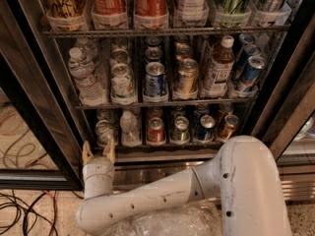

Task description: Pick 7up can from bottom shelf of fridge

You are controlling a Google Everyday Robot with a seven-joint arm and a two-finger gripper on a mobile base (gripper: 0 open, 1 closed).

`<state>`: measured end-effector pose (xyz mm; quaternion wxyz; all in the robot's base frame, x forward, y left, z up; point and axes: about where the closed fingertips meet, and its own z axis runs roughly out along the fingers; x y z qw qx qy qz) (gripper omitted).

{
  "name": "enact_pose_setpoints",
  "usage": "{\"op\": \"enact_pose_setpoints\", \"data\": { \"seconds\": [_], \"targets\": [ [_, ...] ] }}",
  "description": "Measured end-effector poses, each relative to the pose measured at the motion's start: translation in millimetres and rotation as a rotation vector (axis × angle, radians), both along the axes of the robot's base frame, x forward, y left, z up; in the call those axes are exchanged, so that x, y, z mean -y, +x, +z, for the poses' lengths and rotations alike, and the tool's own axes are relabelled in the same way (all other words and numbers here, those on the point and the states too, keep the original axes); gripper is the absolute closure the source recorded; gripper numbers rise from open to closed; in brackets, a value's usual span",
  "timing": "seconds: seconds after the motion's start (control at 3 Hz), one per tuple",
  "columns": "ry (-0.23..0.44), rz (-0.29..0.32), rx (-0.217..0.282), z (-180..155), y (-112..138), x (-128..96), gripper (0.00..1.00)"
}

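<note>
The fridge [44,117] stands open in front of me, with wire racks of drinks. On the bottom shelf [162,144] the 7up can [104,132], pale with a silver top, stands at the far left in its lane tray. My gripper [98,152] is just below and in front of that can, at the shelf's front edge. Its two tan fingertips [87,151] point forward, into the fridge, open and empty. They do not touch the can.
On the same shelf, to the right of the 7up can, stand a small clear bottle [129,128], a red can [156,130], a silver-green can [180,129], a blue can [205,128] and a bronze can [227,127]. A steel base [162,173] lies below. Cables [19,210] lie on the floor at left.
</note>
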<state>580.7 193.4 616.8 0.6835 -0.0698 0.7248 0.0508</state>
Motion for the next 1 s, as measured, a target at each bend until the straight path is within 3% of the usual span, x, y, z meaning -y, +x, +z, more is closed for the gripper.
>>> {"op": "enact_pose_setpoints", "data": {
  "seconds": [1.0],
  "targets": [
    [-0.038, -0.075, 0.044, -9, 37, 16, 0.36]
  ]
}}
